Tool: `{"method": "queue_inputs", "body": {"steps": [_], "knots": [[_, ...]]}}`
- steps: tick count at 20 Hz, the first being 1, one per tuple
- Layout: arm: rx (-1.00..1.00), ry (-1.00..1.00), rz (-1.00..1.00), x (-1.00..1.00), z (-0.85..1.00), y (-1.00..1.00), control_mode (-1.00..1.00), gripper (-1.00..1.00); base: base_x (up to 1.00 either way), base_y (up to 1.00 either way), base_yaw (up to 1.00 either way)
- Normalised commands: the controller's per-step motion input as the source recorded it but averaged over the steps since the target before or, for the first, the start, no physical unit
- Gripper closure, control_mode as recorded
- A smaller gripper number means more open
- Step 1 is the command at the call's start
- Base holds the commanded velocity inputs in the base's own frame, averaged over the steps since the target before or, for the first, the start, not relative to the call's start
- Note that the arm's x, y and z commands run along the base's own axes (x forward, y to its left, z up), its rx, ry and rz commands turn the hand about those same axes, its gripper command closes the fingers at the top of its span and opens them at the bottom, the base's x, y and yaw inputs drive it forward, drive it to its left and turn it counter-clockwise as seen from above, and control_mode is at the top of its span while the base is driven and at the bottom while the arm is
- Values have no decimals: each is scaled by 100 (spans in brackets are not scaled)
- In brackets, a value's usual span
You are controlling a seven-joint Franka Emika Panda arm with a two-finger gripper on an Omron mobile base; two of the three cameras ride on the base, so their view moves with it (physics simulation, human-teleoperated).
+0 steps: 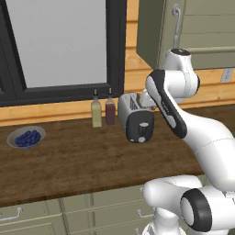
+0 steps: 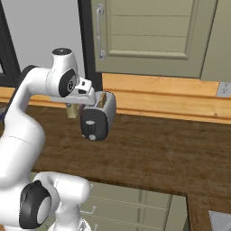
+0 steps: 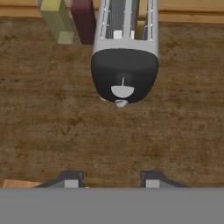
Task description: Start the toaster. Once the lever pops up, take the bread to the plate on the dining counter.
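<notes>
Where counter (image 3: 52,127) lies bare, toaster (image 3: 124,65).

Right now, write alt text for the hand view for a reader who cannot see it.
A silver toaster with a rounded black end panel sits on a brown wooden counter, seen from above. Two dark fingertips rise at the bottom, apart. A yellow-green bottle and a dark red bottle stand beside it.

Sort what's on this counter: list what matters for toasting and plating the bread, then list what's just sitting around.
For the job:
toaster
wooden counter it stands on
gripper, above the counter in front of the toaster

Just sitting around:
yellow bottle
dark red bottle
bowl of blueberries
</notes>
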Motion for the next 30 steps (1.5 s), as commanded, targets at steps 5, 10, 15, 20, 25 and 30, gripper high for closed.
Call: {"method": "queue_inputs", "body": {"steps": [5, 10, 15, 20, 25, 30], "knots": [[0, -3, 0, -21, -6, 0, -100, -100, 0, 0, 0], [0, -2, 0, -1, -31, -43, -100, -100, 0, 0, 0], [0, 0, 0, 0, -31, -38, -100, -100, 0, 0, 0], [0, 0, 0, 24, -11, -17, -100, -100, 0, 0, 0], [0, 0, 0, 32, -14, -15, -100, -100, 0, 0, 0], [0, 0, 0, 31, -19, -2, -100, -100, 0, 0, 0]]}}
